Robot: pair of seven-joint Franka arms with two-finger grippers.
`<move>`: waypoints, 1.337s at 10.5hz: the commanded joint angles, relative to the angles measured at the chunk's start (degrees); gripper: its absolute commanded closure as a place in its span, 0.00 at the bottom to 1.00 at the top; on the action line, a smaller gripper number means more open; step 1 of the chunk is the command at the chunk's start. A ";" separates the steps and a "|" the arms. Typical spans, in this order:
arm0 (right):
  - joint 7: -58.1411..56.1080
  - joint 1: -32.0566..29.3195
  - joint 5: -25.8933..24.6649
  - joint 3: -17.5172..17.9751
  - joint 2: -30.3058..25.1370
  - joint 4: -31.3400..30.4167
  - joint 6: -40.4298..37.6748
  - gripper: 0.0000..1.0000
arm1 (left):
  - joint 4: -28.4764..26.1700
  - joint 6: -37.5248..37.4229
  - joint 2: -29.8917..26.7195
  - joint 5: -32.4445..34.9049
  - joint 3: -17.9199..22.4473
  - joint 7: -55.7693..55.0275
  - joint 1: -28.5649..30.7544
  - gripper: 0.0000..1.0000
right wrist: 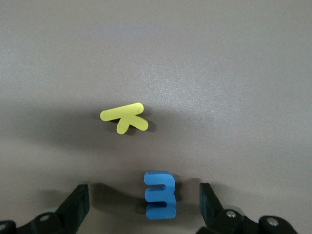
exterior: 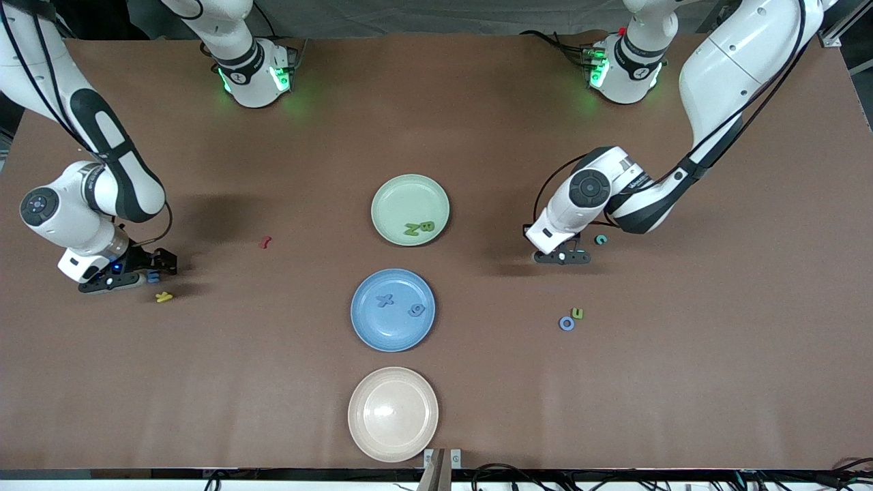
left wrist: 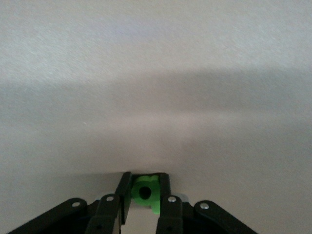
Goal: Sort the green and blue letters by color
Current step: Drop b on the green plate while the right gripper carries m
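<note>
Two letters (exterior: pixel 419 228) lie on the plate (exterior: pixel 392 198) nearest the bases.

Left arm: enters upper right of the front view, elbow bent, wrist tipped down at the table.
Left gripper (left wrist: pixel 145 195): low, fingers (left wrist: pixel 123 197) closed together.
Right arm: enters upper left, folded downward.
Right gripper (right wrist: pixel 144 204): low, fingers (right wrist: pixel 78 204) spread wide.

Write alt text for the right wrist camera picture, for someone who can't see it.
A blue letter lies on the brown table between the open fingers of the right gripper, not yet grasped. A yellow letter lies apart from it.
</note>
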 commanded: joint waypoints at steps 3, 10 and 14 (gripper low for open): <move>-1.19 -0.80 0.80 -0.98 0.40 0.50 0.54 0.74 | 0.67 0.28 -1.10 0.69 -4.36 -5.98 -0.39 1.00; -0.31 1.82 8.44 -1.16 -1.34 1.46 -1.47 1.00 | 22.80 -0.16 4.52 -8.07 8.23 -17.43 -30.32 1.00; 12.82 10.33 12.76 -1.24 -6.27 4.36 -11.32 1.00 | 28.62 -0.16 7.77 -12.67 14.78 -18.65 -39.06 1.00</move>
